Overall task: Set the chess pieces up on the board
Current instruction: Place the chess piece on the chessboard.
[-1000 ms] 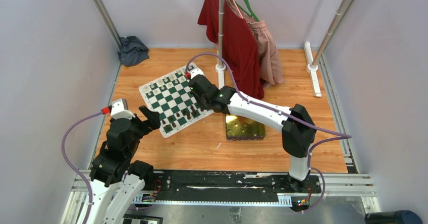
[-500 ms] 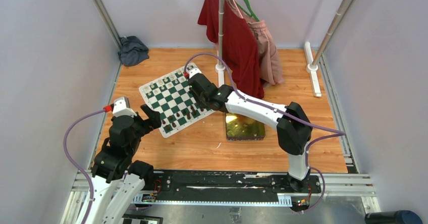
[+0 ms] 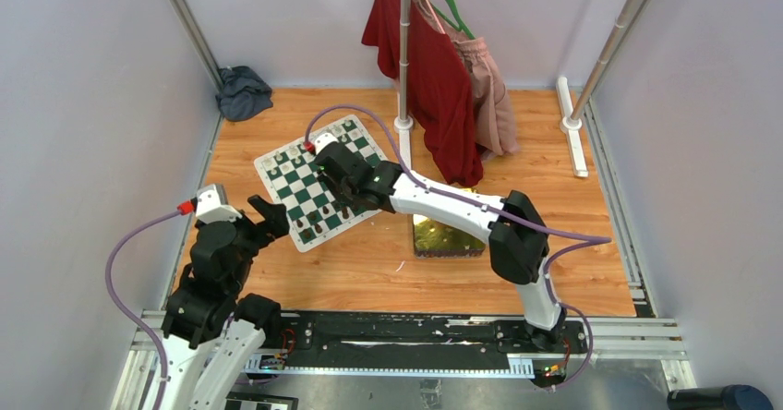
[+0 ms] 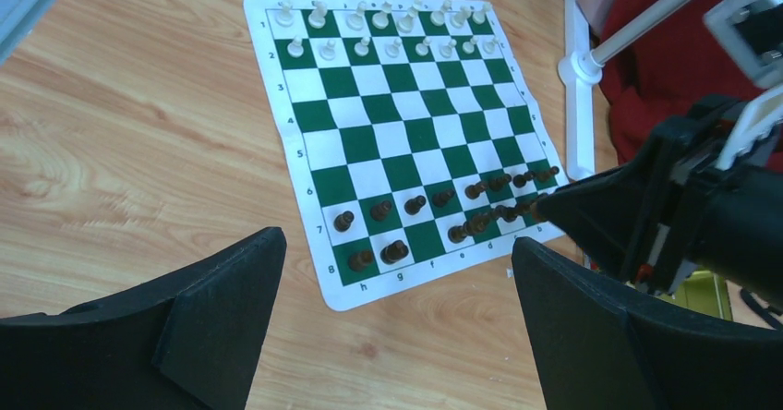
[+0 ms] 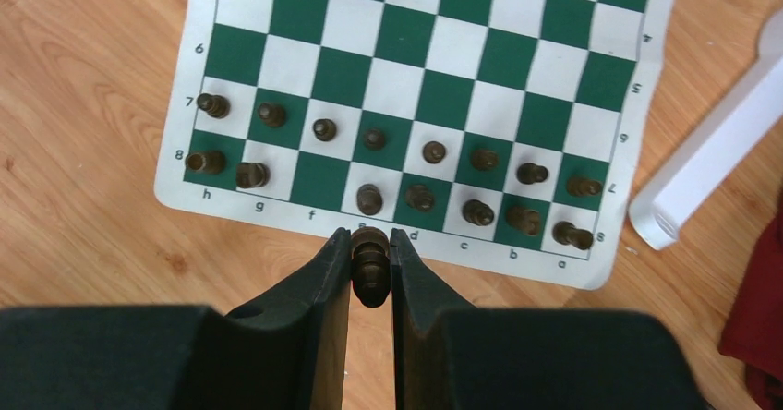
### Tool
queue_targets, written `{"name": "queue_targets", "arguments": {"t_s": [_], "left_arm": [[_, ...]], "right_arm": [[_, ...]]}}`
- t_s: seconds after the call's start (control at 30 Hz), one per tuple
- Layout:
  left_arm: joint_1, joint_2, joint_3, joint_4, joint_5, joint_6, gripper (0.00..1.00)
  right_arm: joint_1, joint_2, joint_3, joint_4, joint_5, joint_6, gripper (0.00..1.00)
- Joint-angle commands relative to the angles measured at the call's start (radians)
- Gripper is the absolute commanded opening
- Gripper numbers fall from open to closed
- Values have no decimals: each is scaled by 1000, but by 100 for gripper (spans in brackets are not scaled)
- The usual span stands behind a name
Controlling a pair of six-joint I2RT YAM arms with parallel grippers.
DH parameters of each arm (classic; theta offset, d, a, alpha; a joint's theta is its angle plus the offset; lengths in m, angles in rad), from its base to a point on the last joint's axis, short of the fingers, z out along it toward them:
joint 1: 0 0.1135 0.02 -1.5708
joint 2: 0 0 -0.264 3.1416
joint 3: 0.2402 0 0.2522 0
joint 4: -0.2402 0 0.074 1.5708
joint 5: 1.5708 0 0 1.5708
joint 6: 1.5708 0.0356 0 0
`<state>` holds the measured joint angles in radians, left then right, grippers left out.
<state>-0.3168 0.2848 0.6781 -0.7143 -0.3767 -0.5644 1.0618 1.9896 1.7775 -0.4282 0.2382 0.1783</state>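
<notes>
Dark chessman (image 5: pixel 370 267) between fingers (image 5: pixel 330 276) of right pincer (image 5: pixel 370 240)

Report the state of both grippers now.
Left gripper: open, holding nothing.
Right gripper: shut on a small dark brown chess piece.

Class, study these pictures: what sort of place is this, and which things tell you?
Probably a robot test cell in a lab: plain grey walls enclose the wooden table, two robot arms are bolted to a metal frame, and unrelated props sit together: chessboard, hanging clothes, gold tin.
</notes>
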Motion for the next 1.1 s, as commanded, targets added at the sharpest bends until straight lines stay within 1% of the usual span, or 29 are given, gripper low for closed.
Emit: {"name": "queue_targets", "arguments": {"t_s": [0.0, 0.17, 0.37, 0.5, 0.8, 1.07], "left_arm": [[-8, -30, 6, -16, -31, -8, 100], [-8, -54, 18, -19, -44, 4, 100], [-8, -34, 63, -40, -119, 51, 100], [-8, -44, 53, -40, -117, 49, 100], [-8, -56, 44, -36, -114, 51, 100], [-8, -67, 41, -36, -108, 51, 100]], "right_arm": [[33, 61, 64, -69, -11, -25, 0], [62, 124, 134, -103, -20, -31, 0], [90, 193, 208, -130, -21, -38, 0], [97, 224, 234, -138, -28, -38, 0], [101, 242, 214, -122, -12, -49, 0], [101, 244, 159, -58, 5, -68, 0]]}}
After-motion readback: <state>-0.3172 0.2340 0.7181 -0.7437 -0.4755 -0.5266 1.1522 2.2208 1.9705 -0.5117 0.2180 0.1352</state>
